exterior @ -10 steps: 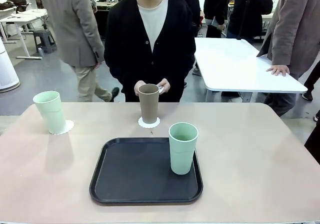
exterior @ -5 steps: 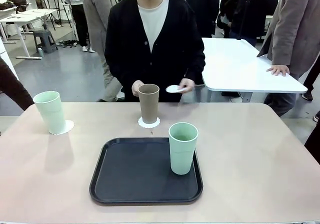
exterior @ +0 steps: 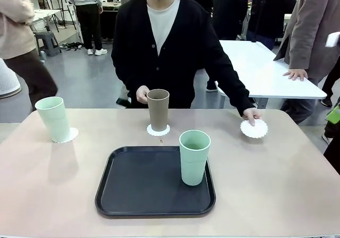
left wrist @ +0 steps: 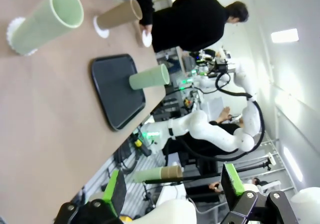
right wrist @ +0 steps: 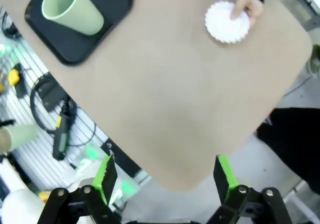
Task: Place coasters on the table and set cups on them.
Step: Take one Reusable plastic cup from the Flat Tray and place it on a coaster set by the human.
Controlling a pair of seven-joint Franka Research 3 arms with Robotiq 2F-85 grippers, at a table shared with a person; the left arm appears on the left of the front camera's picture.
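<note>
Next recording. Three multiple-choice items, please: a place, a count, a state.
1. Where does the mint green cup nearest the robot stand? A) on a coaster B) on the black tray C) on the white table
2. How many cups stand on coasters? A) one B) two C) three
3. The third coaster is: A) flat on the table under the person's hand B) held in the air C) under a cup
Answers: B, its base sits within the tray's rim; B, the tan cup and left mint cup; B, the hand holds it just above the table at the far right.
</note>
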